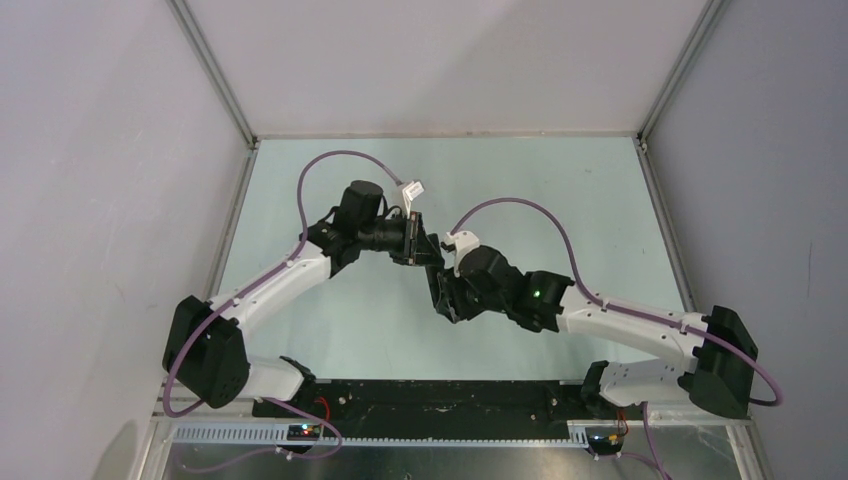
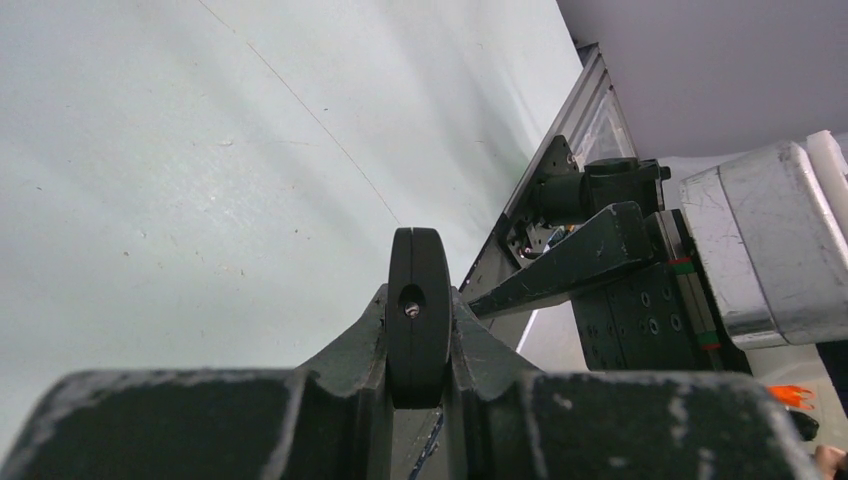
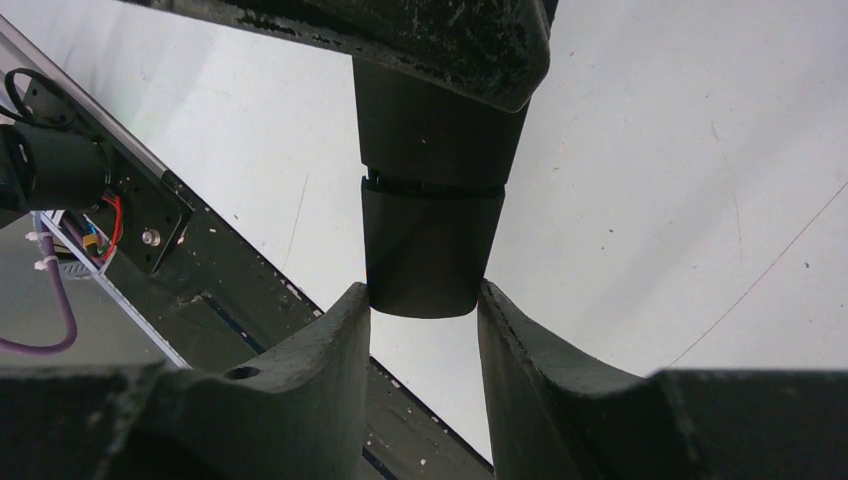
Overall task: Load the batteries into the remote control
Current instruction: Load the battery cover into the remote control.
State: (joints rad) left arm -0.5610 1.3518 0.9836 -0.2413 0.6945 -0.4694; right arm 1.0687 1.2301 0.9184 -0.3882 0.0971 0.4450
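The left gripper [image 2: 418,296] is clamped flat on the remote control [image 2: 418,255], which is held off the table [image 1: 560,200] above its middle. The right gripper [image 3: 423,296] is closed on the bar's free end, with a fingertip against each narrow edge. From above, the remote shows as a dark bar between the two gripper bodies, which are met nose to nose. Purple cables [image 1: 330,160] are looped over both arms, and a black rail [image 1: 450,398] is fixed along the near edge. The table is pale green and scuffed, enclosed by grey walls [image 1: 100,150]. The remote is seen as slim, black and round-ended, with a seam across its width and a small hole in its tip.
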